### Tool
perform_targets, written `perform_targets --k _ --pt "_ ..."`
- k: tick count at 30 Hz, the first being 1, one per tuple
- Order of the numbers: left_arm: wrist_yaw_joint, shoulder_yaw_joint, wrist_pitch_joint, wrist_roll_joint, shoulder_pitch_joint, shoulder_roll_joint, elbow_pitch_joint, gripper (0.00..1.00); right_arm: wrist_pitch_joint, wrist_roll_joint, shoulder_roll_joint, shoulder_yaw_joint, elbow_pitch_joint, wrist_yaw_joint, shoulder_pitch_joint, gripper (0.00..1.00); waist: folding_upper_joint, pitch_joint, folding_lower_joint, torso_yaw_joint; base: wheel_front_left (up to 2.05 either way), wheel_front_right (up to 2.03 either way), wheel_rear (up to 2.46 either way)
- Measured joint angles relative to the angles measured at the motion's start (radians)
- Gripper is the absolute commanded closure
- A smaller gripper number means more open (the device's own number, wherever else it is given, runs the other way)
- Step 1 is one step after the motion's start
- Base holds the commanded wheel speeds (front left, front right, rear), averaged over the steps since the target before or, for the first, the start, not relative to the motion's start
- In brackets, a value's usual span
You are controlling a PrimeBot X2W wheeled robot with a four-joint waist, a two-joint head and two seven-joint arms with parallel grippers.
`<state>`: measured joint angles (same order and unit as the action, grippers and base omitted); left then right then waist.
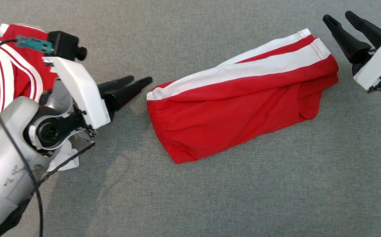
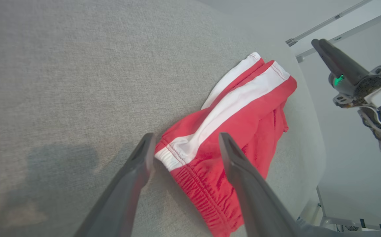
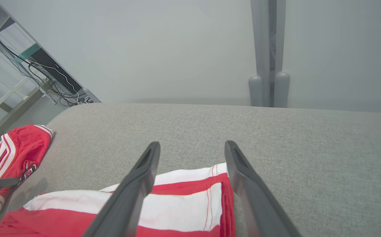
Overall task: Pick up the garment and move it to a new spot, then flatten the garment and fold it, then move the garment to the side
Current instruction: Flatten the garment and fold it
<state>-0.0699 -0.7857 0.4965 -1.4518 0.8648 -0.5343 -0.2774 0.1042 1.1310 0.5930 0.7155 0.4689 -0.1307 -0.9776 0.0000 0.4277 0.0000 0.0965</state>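
The garment (image 1: pixel 240 102), red shorts with white side stripes, lies folded in a long slanted strip on the grey cloth surface (image 1: pixel 210 197). My left gripper (image 1: pixel 141 79) hovers just left of its elastic waistband corner, fingers pointing at it. In the left wrist view the left gripper (image 2: pixel 185 136) is open, the waistband corner (image 2: pixel 174 154) showing between the fingers, which grip nothing. My right gripper (image 1: pixel 338 16) is off the hem end at the upper right, apart from the cloth. Seen from its wrist, the right gripper (image 3: pixel 192 144) is open above the striped hem (image 3: pixel 190 187).
A second red and white garment (image 1: pixel 12 72) lies bunched at the far left, partly behind my left arm. A white cloth (image 1: pixel 67 158) sits under the left wrist. The surface's rounded edge (image 2: pixel 312 138) runs close behind the hem; a wall and a post (image 3: pixel 269 65) stand beyond.
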Motion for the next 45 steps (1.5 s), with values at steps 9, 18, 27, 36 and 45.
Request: perform_targets --k 9,18,27,36,45 --pt "0.006 0.056 -0.198 0.087 -0.09 -0.077 0.092 0.0 -0.205 0.005 0.039 0.013 0.023 0.0 0.082 0.0 0.0 -0.095 0.0 -0.003 0.0 0.0 0.0" --pt "0.13 0.06 -0.424 0.219 -0.273 -0.103 0.245 0.0 -0.299 0.013 0.028 0.06 0.097 0.0 0.178 0.0 0.0 -0.175 0.0 0.005 0.0 0.0 0.0" --pt "0.222 0.055 -0.606 0.278 -0.422 -0.046 0.359 0.0 -0.297 0.048 0.024 0.141 0.183 0.0 0.203 0.0 0.0 -0.183 0.0 0.065 0.0 0.0 0.0" --pt "0.228 -0.001 -0.652 0.301 -0.486 0.017 0.387 0.0 -0.208 0.107 0.036 0.2 0.3 0.0 0.165 0.0 0.0 -0.181 0.0 0.145 0.0 0.0 0.0" --pt "0.238 -0.046 -0.688 0.378 -0.481 0.062 0.363 0.0 -0.124 0.157 0.043 0.224 0.4 0.0 0.112 0.0 0.0 -0.154 0.0 0.201 0.0 0.0 0.0"
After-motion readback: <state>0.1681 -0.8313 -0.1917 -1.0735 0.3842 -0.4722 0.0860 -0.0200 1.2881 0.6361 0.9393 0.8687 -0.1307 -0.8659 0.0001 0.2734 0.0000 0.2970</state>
